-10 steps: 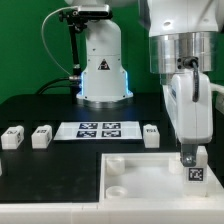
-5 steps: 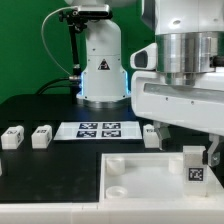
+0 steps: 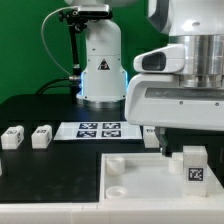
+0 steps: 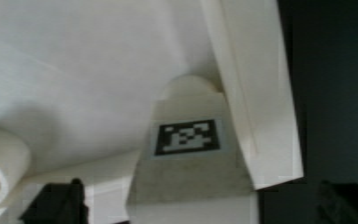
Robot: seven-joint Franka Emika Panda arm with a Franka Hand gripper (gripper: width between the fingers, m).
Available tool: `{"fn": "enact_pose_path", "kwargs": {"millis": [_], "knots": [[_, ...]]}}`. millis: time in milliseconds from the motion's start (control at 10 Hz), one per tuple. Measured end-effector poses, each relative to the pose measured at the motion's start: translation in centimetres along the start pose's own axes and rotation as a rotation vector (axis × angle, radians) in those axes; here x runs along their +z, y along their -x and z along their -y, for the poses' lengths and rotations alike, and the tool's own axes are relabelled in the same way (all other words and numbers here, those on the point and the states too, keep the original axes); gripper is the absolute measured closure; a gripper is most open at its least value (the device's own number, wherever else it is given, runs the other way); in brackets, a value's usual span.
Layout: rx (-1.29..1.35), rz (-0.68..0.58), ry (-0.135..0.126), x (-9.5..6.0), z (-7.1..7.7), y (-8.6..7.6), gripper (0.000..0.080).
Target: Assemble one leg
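Observation:
One leg [image 3: 194,166], a small white block with a black-and-white tag, stands upright at the corner of the large flat white square top [image 3: 140,178] on the exterior view's right. My gripper [image 3: 190,148] hangs over it with its jaws spread; one dark finger [image 3: 163,143] is well clear of the leg. In the wrist view the leg [image 4: 194,140] lies between the two fingertips of the gripper [image 4: 202,205] with a gap at the side. Three more legs [image 3: 11,137] [image 3: 41,136] [image 3: 150,134] lie on the black table.
The marker board [image 3: 98,129] lies on the table between the loose legs. The robot's white base [image 3: 103,62] stands behind it. The square top has round corner sockets [image 3: 115,161], and its front edge is near the table's front.
The hand has turned about its vertical axis over the leg. It was already mostly open one second ago; now the fingers stand a little wider apart. The leg has stayed upright in place.

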State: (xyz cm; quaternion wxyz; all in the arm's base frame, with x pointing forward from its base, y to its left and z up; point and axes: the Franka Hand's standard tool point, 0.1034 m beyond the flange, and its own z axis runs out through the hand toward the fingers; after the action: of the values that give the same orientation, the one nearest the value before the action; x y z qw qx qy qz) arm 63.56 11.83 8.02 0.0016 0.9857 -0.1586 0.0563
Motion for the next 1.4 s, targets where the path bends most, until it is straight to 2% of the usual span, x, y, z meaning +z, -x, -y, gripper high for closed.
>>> {"fn": "enact_pose_path", "kwargs": {"millis": [100,200,300,400,500,700,900,1000,1100,1200,1300,1400], "knots": [[0.0,0.0,0.0,0.01,0.01,0.01,0.0175],[0.017,0.001,-0.001,0.02,0.01,0.02,0.036],[0.173,0.004,-0.007,0.03,0.14,0.09,0.036],[0.25,0.005,-0.008,0.03,0.12,0.08,0.051],[0.299,0.005,-0.008,0.03,0.11,0.08,0.0508],[0.671,0.033,-0.001,-0.18,-0.13,-0.14,0.0508],[1.23,0.102,0.029,0.03,-0.17,-0.58,0.0508],[1.468,0.116,0.035,0.14,0.12,-0.54,0.0508],[1.616,0.122,0.061,0.19,0.42,-0.67,0.0507],[1.608,0.137,0.092,0.18,0.56,-0.82,0.0507],[1.623,0.139,0.101,0.19,0.49,-0.85,0.0507],[1.586,0.14,0.098,0.18,0.5,-0.84,0.0506]]}}
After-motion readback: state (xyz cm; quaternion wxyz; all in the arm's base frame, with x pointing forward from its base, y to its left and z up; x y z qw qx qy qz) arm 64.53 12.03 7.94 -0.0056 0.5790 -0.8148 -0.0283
